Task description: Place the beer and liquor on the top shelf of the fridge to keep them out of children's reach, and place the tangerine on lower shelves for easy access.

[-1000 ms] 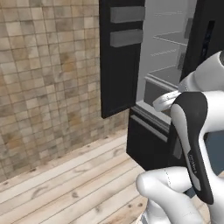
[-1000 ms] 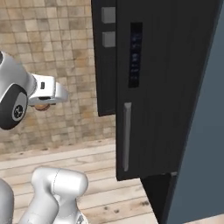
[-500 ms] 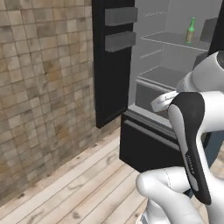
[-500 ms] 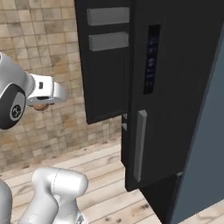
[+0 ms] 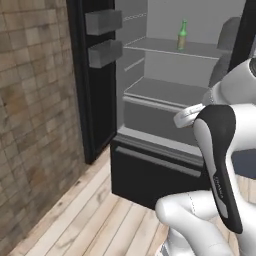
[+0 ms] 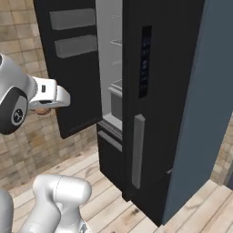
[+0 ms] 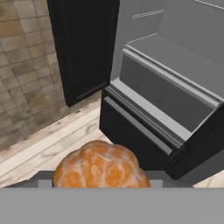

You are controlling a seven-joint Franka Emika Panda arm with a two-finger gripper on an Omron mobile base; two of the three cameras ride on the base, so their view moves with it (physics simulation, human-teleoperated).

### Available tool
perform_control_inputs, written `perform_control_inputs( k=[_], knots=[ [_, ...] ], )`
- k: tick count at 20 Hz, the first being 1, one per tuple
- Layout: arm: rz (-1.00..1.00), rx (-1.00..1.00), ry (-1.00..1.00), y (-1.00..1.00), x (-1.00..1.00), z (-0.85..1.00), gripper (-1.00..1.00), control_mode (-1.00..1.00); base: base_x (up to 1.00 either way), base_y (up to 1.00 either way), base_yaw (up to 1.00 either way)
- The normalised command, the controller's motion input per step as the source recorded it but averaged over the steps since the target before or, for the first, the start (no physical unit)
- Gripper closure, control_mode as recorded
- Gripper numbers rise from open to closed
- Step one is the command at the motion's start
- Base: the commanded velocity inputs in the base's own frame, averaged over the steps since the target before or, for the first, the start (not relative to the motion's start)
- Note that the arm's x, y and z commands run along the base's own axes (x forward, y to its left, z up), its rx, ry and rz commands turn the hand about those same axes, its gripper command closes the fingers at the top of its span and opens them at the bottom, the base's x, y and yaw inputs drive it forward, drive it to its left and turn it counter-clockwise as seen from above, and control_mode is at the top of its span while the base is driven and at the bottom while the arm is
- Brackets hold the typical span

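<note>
The tangerine (image 7: 100, 166), round and orange, sits between my gripper's (image 7: 99, 183) fingers, which are shut on it. In the right base view the gripper (image 6: 43, 109) hangs left of the fridge (image 6: 159, 91), outside its open black door (image 5: 95, 75). The beer (image 5: 183, 35), a slim green bottle, stands upright on the top shelf (image 5: 160, 47). Below it is a wide lower shelf (image 5: 160, 92) with a thick pale lip, seen ahead in the hand view as the lower shelf (image 7: 183, 61). The liquor is out of view.
Two boxy grey bins (image 5: 104, 22) hang on the open door. A black freezer drawer (image 5: 150, 172) closes off the fridge's bottom. A stone-tiled wall (image 5: 30, 125) stands at the left, over a wooden plank floor (image 5: 85, 220).
Both base views have shifted: the base has come round and nearer, so the fridge's inside now shows larger and the beer has come into view. The grip on the tangerine is unchanged.
</note>
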Motion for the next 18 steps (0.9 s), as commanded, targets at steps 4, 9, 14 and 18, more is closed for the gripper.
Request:
perform_control_inputs(
  k=[4,9,14,18],
  knots=[
    [0.00,0.00,0.00,0.00,0.00,0.00,1.00,1.00,0.34,0.52,-0.47],
    [0.00,0.00,0.00,0.00,0.00,0.00,1.00,1.00,0.37,0.67,-0.43],
    [0.00,0.00,0.00,0.00,0.00,0.00,1.00,1.00,0.42,0.46,-0.39],
    [0.00,0.00,0.00,0.00,0.00,0.00,1.00,1.00,0.45,0.19,-0.36]
  ],
)
